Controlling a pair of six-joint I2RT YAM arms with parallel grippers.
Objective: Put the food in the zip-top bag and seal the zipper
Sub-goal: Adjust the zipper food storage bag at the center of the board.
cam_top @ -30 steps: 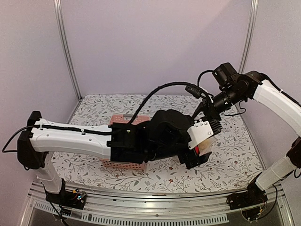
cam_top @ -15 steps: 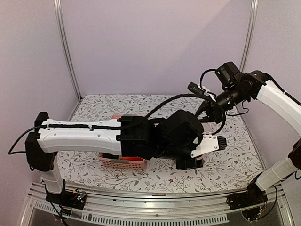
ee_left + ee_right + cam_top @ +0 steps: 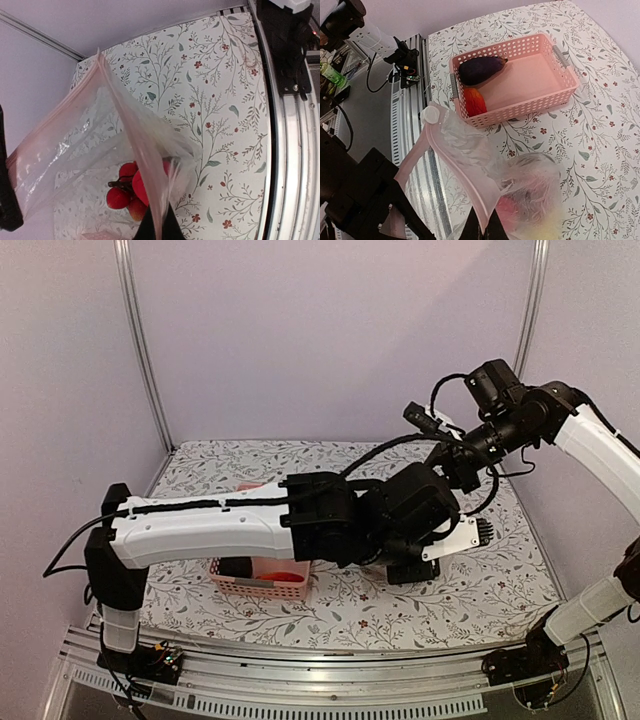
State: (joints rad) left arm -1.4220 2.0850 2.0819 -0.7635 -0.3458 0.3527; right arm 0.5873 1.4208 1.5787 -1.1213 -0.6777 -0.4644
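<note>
One floral tablecloth (image 3: pixel 220 465) beneath pink basket (image 3: pixel 520 107), zip-top bag (image 3: pixel 65 145); lilac walls (image 3: pixel 330 330) behind

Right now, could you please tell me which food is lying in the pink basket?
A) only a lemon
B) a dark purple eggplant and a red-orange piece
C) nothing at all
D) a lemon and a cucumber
B: the right wrist view shows the eggplant and a red-orange piece side by side at one end of the pink basket, outside the zip-top bag.
</note>
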